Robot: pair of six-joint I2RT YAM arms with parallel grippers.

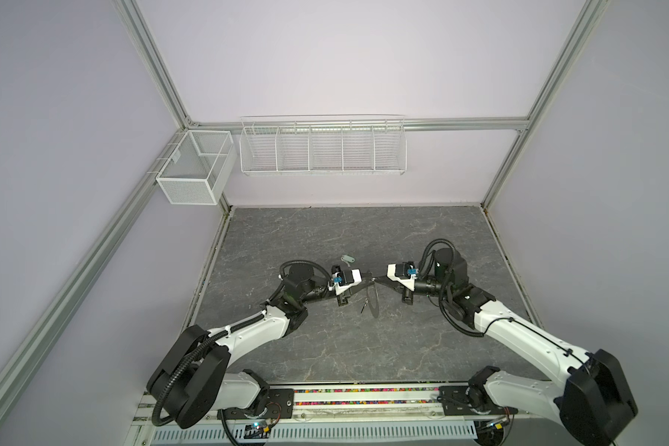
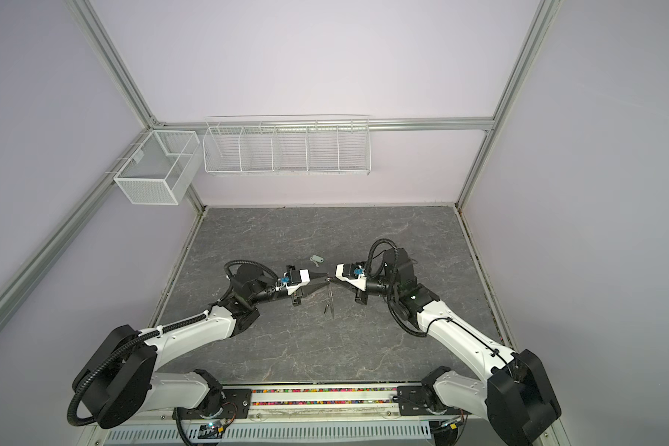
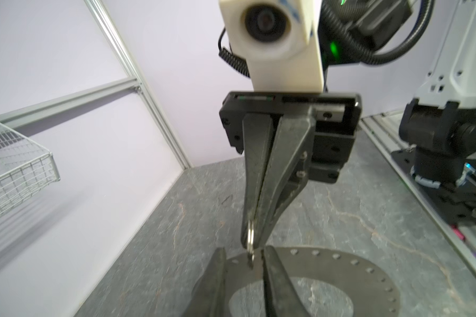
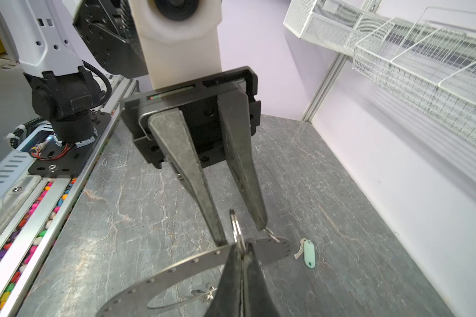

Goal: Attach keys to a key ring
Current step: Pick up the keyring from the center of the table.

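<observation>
The key ring (image 4: 162, 271) (image 1: 373, 305), a flat grey disc with tiny rim holes, hangs on edge above the table between both grippers. My right gripper (image 4: 242, 251) is shut on a small wire loop (image 4: 237, 227) threaded through the disc's rim. My left gripper (image 3: 243, 263) is open, and its fingers (image 3: 275, 277) stand on either side of that loop (image 3: 250, 238), in front of the disc (image 3: 368, 274). One key with a pale green tag (image 4: 309, 254) lies on the table behind the grippers (image 1: 348, 259). A second small key (image 4: 204, 292) lies on the table too.
Two white wire baskets hang on the walls, a long one (image 1: 322, 146) at the back and a boxy one (image 1: 194, 170) on the left. Walls and aluminium posts close in the grey stone-look table (image 1: 325, 347). A rail with coloured beads (image 1: 364, 397) runs along the front edge.
</observation>
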